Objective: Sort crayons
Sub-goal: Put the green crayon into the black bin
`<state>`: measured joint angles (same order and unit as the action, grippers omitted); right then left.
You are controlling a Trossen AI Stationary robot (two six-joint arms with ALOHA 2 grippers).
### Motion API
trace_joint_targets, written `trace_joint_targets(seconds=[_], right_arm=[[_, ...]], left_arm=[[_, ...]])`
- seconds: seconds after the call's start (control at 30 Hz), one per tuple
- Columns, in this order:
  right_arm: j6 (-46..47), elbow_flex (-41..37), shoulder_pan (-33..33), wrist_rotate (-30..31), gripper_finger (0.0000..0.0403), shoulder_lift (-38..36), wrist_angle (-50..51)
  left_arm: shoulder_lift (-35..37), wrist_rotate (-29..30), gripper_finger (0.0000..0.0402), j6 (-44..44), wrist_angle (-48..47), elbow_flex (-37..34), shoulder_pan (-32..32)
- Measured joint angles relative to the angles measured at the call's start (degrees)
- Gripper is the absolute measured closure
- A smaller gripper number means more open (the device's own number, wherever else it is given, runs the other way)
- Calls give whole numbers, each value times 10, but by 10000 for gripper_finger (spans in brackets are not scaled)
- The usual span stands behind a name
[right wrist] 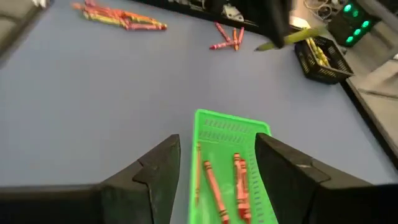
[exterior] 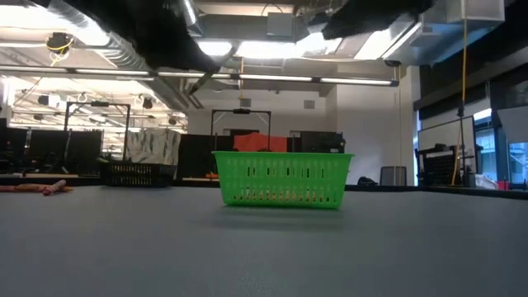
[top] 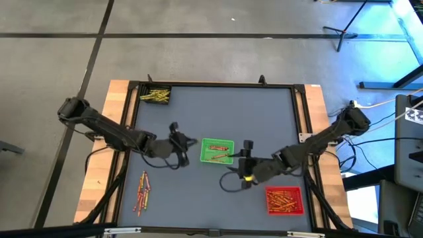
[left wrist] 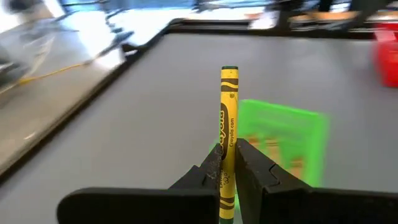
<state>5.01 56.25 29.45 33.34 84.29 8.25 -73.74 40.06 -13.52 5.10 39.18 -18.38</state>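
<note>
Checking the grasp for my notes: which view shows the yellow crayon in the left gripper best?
The left wrist view: the yellow crayon stands upright, pinched in the shut left gripper, label visible. The right wrist view shows it far off and blurred, tilted under the dark arm. The high and low views do not show it clearly.

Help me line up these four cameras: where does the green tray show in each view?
High view: green tray at table centre, between both grippers.
Low view: centre, standing on the table.
Left wrist view: blurred, beyond the held yellow crayon, right of it.
Right wrist view: bottom centre, between that gripper's open fingers.
Shared landmark: the red-orange crayons lying inside it.
</note>
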Motion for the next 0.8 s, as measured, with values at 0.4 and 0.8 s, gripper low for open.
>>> trace_joint_targets(seconds=[0.4,0.8], right_arm=[[-73,-10,-83,-60,197,69,-43],[-157,-9,-109,-158,197,162,-174]], left_arm=[[115,-43,390,-60,-334,0,281],[72,-142,390,143,-328,0,602]])
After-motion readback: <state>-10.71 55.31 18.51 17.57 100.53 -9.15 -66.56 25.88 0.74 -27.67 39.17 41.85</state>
